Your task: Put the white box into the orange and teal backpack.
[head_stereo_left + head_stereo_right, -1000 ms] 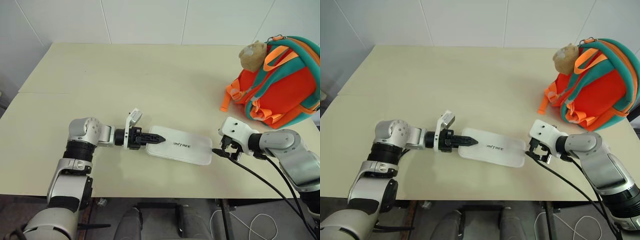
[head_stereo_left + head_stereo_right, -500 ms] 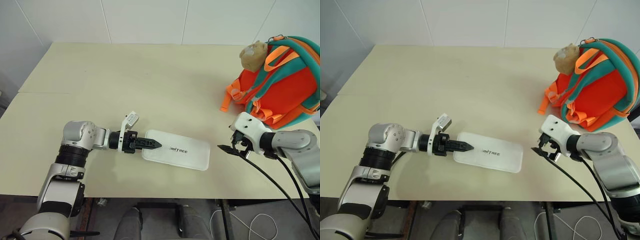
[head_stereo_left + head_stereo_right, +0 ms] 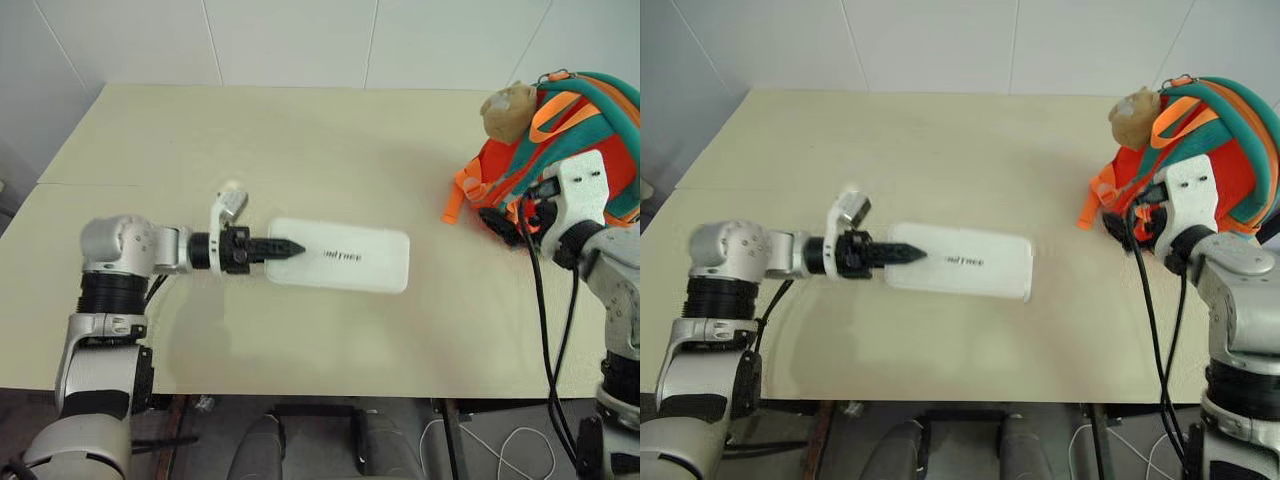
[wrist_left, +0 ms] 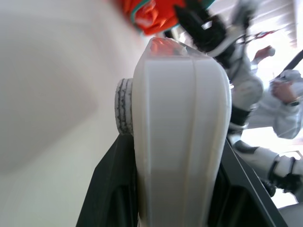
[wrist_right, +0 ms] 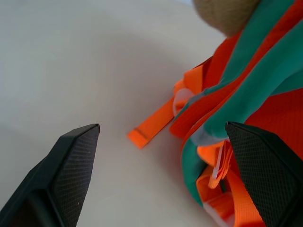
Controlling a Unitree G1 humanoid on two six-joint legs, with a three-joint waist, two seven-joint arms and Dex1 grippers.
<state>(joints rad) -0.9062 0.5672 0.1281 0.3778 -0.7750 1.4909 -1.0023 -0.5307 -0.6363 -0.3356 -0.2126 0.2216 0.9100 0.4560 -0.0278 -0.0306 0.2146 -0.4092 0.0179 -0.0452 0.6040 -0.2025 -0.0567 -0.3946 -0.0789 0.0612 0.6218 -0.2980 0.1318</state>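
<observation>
The white box [image 3: 345, 257] hangs level a little above the table, its shadow under it. My left gripper [image 3: 284, 247] is shut on the box's left end. In the left wrist view the box [image 4: 180, 132] stands between the black fingers [image 4: 108, 189]. The orange and teal backpack [image 3: 590, 150] stands at the table's far right, with a tan plush charm [image 3: 507, 110] on top. My right gripper [image 3: 502, 222] is open and empty, right at the backpack's lower left side by its orange straps. The right wrist view shows its fingers [image 5: 71, 165] spread wide before the backpack [image 5: 265, 94].
The beige table [image 3: 300, 150] runs back to a white tiled wall. Black cables [image 3: 548, 330] hang from my right arm past the table's front right edge. A loose orange strap [image 5: 154, 123] lies on the table beside the backpack. A person's hand [image 4: 284, 89] shows in the left wrist view.
My left gripper has lifted the white box off the table and drawn it slightly left. My right gripper has risen, rolled and swung right, up to the backpack.
</observation>
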